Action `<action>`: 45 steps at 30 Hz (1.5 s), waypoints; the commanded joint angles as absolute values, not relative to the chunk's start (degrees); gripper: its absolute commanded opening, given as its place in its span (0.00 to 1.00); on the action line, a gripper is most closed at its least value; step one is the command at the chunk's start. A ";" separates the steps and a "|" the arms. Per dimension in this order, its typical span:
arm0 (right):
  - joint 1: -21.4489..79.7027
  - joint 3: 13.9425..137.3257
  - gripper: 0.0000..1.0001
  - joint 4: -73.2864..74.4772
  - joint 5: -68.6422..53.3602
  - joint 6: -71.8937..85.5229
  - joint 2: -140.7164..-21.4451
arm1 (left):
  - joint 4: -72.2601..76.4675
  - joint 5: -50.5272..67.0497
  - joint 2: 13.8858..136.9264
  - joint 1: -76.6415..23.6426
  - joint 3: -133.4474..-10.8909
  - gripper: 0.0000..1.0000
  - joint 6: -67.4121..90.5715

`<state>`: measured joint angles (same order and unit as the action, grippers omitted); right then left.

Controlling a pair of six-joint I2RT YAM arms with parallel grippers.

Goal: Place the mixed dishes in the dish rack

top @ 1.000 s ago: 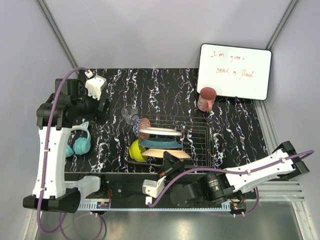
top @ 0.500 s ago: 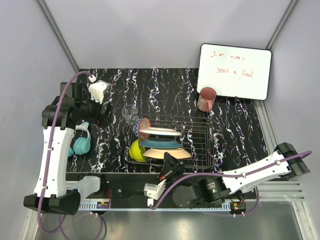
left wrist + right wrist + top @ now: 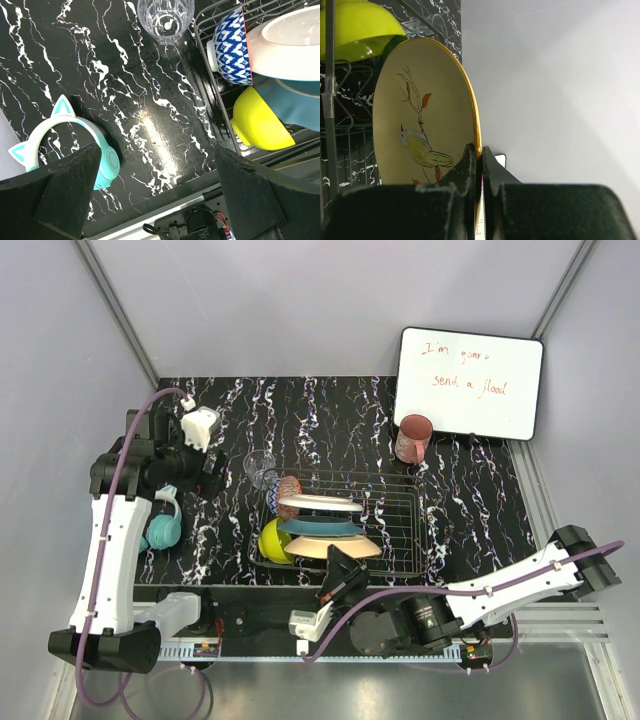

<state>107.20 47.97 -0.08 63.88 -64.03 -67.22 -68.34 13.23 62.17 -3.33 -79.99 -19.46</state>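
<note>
The silver dish rack (image 3: 400, 510) holds the white red-speckled plate (image 3: 320, 504), the teal plate (image 3: 320, 527) and the orange plate (image 3: 335, 547) on edge. The yellow-green bowl (image 3: 272, 540) and the small patterned bowl (image 3: 289, 486) sit at the rack's left end. My right gripper (image 3: 480, 155) is shut on the rim of the orange plate (image 3: 420, 115), which has a bird painted on it. The clear glass (image 3: 166, 17) stands on the table just left of the rack. My left gripper (image 3: 155, 185) hangs open above bare table, short of the glass. The reddish-brown cup (image 3: 412, 438) stands behind the rack.
Teal cat-ear headphones (image 3: 75, 145) lie on the table at the left, under my left gripper's left finger. A white board with red writing (image 3: 468, 382) leans at the back right. The right half of the rack has bare wire.
My left arm has come down a little, still open. My right gripper has hardly moved, still shut on the orange plate.
</note>
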 commanded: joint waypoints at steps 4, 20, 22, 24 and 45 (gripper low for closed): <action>107.05 45.53 0.00 -5.27 66.80 -63.99 -64.69 | -65.04 13.54 59.94 -3.34 -78.58 0.99 -19.77; 106.35 41.22 0.00 -30.72 66.97 -86.27 -64.77 | -64.95 13.71 59.59 -3.34 -77.61 0.99 -19.69; 106.44 40.26 0.00 -35.31 66.97 -89.98 -65.56 | -64.86 13.71 59.15 -3.34 -76.91 0.99 -20.04; 106.79 39.64 0.00 -39.19 66.89 -92.80 -66.09 | -64.78 13.45 58.71 -3.34 -76.12 0.99 -20.21; 106.61 37.00 0.00 -29.62 67.15 -74.89 -66.88 | -63.11 13.45 57.83 -3.34 -73.21 0.99 -20.65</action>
